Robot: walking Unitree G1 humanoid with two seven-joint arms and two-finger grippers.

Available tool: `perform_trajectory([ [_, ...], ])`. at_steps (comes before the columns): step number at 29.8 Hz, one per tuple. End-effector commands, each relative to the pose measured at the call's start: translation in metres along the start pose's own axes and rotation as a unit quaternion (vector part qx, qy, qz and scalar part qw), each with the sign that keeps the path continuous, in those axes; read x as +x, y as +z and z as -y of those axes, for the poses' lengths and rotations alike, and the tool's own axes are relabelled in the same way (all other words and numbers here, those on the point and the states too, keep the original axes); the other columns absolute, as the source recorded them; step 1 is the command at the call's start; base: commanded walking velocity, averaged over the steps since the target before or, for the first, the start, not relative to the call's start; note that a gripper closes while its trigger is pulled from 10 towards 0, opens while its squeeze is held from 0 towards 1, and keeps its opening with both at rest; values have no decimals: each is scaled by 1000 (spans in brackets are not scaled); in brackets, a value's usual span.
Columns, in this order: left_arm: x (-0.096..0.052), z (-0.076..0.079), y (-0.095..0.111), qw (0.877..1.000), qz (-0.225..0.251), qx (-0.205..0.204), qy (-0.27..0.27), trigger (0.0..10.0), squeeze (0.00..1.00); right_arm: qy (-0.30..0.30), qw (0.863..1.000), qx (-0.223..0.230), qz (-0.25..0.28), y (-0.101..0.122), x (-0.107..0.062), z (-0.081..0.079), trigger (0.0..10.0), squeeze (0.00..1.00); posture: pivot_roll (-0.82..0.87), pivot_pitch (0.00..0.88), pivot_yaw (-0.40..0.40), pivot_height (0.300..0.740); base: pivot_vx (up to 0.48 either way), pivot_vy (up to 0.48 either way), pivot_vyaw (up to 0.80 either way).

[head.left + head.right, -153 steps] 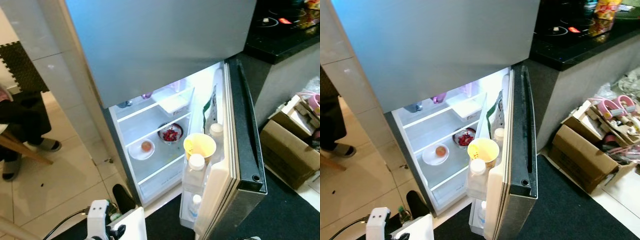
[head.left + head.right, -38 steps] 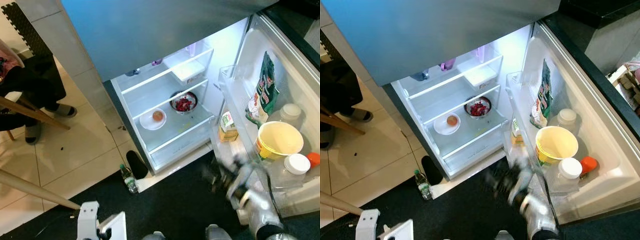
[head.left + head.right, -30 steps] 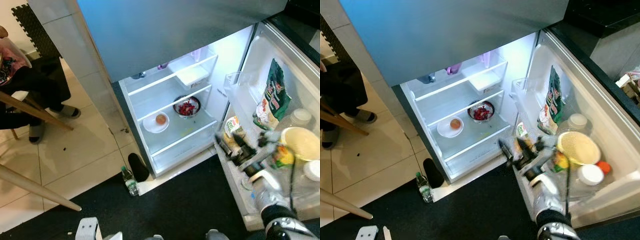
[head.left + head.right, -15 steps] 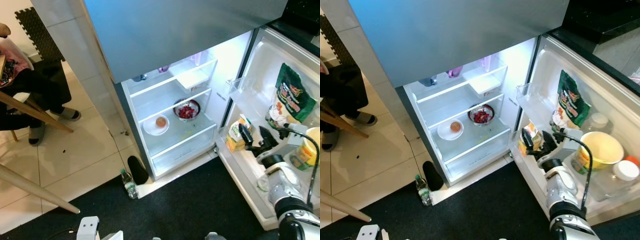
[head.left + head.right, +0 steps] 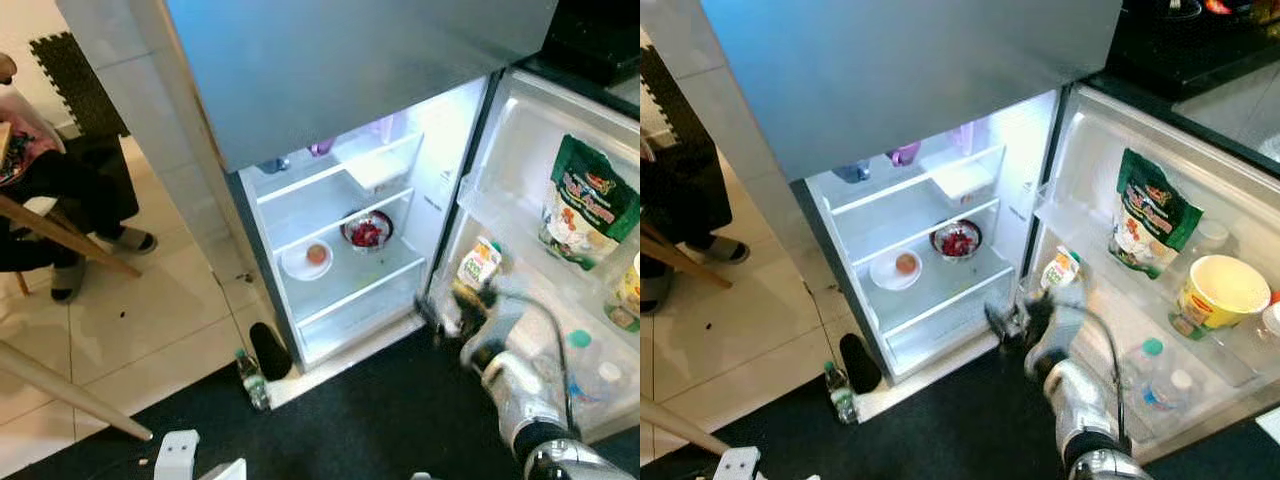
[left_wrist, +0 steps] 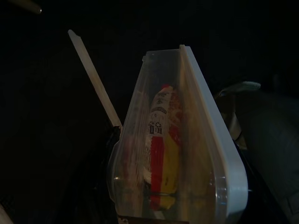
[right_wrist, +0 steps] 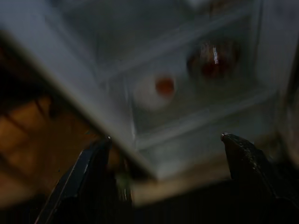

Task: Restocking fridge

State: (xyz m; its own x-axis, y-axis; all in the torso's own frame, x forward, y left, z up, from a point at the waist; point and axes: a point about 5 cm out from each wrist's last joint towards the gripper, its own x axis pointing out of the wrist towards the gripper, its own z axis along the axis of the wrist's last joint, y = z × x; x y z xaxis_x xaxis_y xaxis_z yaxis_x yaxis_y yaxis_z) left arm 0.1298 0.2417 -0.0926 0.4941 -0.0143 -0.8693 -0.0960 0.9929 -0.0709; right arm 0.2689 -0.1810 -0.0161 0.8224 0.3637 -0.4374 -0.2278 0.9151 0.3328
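Note:
The fridge's lower compartment [image 5: 345, 215] stands open and lit. On its shelves sit a white plate with an orange fruit [image 5: 307, 257] and a bowl of red food [image 5: 366, 233]. The open door [image 5: 1240, 200] holds a green bag [image 5: 1150, 225], a small carton [image 5: 1060, 268], a yellow tub [image 5: 1218, 290] and two clear bottles [image 5: 1155, 365]. My right gripper [image 5: 1015, 320], blurred, hangs low between the door and the bottom shelf; in the right wrist view this gripper [image 7: 166, 138] is open and holds nothing. The dark left wrist view has a clear plastic box [image 6: 187, 154] with a red-and-yellow packet inside.
A water bottle [image 5: 250, 368] and a black shoe-like object [image 5: 268, 350] lie on the floor at the fridge's foot. A seated person's legs [image 5: 60, 190] and wooden chair legs [image 5: 70, 385] are at the left. Dark mat [image 5: 380, 420] lies underfoot; a black counter [image 5: 1180, 40] is at the back right.
My right gripper has drawn back from the carton in the door and swung left and down toward the fridge's bottom front. The door now stands wide open. The camera has shifted slightly.

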Motion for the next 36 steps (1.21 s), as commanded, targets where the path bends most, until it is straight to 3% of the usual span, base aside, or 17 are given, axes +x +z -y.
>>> perform_trajectory([
  [1,1,3,0,1000,7,-9,4,10000,0,-22,998,11,-64,-30,-8,0,10000,0,-14,83,53,740,0,0,0],
  [2,1,2,5,1000,17,-5,11,10000,0,-63,988,33,-135,-67,-27,6,10000,0,-10,71,51,740,0,0,0],
  [4,2,3,7,1000,23,1,16,10000,0,-92,978,45,-182,-92,-44,11,10000,0,-7,66,49,740,0,0,0],
  [5,2,3,7,1000,23,1,16,10000,0,-92,978,45,-182,-92,-44,11,10000,0,-7,66,49,740,0,0,0],
  [8,2,3,8,999,25,2,20,10000,0,-134,959,52,-244,-121,-70,18,10000,0,-3,58,49,740,0,0,533],
  [9,2,3,8,999,25,2,20,10000,0,-134,959,52,-244,-121,-70,18,10000,0,-3,58,49,740,0,0,800],
  [14,2,4,2,1000,13,16,20,10000,0,-135,937,10,-322,-149,-98,20,10000,0,-2,34,48,740,0,0,794],
  [21,1,6,-5,1000,2,16,19,10000,0,-141,930,-15,-339,-151,-103,25,10000,0,-4,19,50,740,0,0,794],
  [29,1,11,-15,1000,-15,10,13,10000,0,-152,932,-46,-326,-139,-92,27,10000,0,-2,23,48,740,0,0,785],
  [36,1,13,-15,1000,-13,-15,3,10000,0,-164,930,-41,-326,-140,-94,28,10000,0,1,37,47,740,0,0,0],
])
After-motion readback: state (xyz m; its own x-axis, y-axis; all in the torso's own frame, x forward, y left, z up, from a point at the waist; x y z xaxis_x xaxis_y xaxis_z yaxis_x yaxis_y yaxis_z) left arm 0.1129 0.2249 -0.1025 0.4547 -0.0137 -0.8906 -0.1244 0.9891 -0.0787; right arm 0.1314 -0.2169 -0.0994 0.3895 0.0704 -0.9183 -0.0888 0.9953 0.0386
